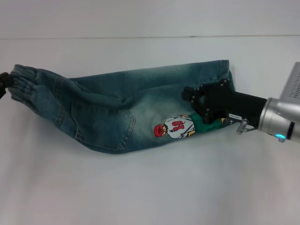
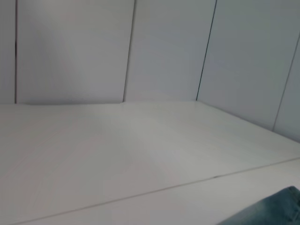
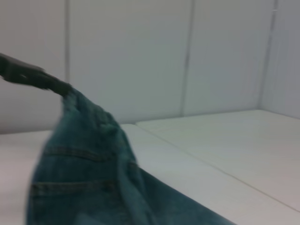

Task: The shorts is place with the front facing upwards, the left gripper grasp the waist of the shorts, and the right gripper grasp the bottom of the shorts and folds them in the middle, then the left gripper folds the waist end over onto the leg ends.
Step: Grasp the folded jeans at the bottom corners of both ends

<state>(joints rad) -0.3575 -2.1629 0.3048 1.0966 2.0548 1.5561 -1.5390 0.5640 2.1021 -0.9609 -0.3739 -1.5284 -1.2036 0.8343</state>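
The shorts (image 1: pixel 117 105) lie folded lengthwise on my white worktop (image 1: pixel 150 187), a long denim band whose long axis runs left to right across the scene. The gathered waist points left, the leg ends point right, and the band sags a little toward me in its middle. A back pocket shows on the left half. On the near edge, right of centre, sits a cartoon patch (image 1: pixel 176 127) of a figure in a red cap and a white numbered shirt.

My right gripper (image 1: pixel 204 105) reaches in from the right and sits on the leg ends, just beside the patch; its black jaws are closed on the shorts there. My left gripper (image 1: pixel 4 84) is at the far left edge of the head view, touching the waist, and only a dark sliver of it shows, so I cannot tell how its jaws stand.
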